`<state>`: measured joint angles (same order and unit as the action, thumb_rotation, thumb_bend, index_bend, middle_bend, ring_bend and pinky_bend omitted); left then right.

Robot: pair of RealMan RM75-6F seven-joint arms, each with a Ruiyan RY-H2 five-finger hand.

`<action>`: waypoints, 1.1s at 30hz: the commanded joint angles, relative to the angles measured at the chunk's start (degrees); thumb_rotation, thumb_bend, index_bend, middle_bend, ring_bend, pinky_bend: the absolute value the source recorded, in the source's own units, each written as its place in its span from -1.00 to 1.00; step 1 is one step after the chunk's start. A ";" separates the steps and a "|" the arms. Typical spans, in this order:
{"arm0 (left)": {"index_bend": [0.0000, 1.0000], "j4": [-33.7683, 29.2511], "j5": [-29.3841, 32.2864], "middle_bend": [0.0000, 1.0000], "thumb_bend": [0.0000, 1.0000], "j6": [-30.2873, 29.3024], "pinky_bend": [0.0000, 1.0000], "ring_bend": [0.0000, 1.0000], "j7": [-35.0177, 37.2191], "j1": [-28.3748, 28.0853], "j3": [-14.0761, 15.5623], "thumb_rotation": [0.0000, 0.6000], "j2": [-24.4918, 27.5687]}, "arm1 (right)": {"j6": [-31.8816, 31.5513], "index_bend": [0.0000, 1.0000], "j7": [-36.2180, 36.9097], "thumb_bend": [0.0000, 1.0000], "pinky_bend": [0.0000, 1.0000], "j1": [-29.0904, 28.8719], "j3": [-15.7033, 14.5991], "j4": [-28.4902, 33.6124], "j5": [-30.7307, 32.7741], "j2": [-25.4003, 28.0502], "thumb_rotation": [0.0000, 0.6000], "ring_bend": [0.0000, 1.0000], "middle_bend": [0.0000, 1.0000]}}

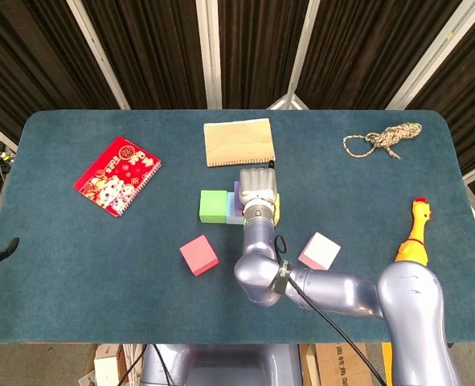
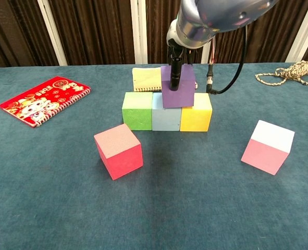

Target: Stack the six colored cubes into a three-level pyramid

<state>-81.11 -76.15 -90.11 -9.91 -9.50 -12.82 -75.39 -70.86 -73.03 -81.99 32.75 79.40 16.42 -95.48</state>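
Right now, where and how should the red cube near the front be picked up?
Take the red cube from above, fingers on two opposite upright faces. It rests flat, turned at an angle to the row, standing alone, so every side is free.

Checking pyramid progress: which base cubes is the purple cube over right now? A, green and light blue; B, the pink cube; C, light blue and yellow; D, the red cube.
C: in the chest view the purple cube, held by the right hand, sits over the seam between the light blue cube and the yellow cube.
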 commanded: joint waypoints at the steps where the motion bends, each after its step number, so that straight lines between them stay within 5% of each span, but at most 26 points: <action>1: -0.70 0.04 0.03 -0.97 -0.59 0.03 -0.93 -1.00 -0.02 -0.01 0.00 1.00 -0.01 | 0.06 -0.14 -0.09 -0.29 -1.00 0.06 0.15 -0.13 -0.16 -0.17 1.00 -0.52 -0.10; 33: -0.70 0.22 0.35 -0.97 -0.59 0.17 -0.93 -1.00 -0.10 -0.18 -0.09 1.00 -0.28 | 0.25 -0.13 -2.01 -0.29 -1.00 1.75 1.98 -0.45 -1.09 -0.48 1.00 -0.52 -0.10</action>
<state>-80.89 -75.80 -89.93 -10.01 -9.67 -12.91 -75.67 -70.62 -75.04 -80.25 34.75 78.96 15.34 -95.95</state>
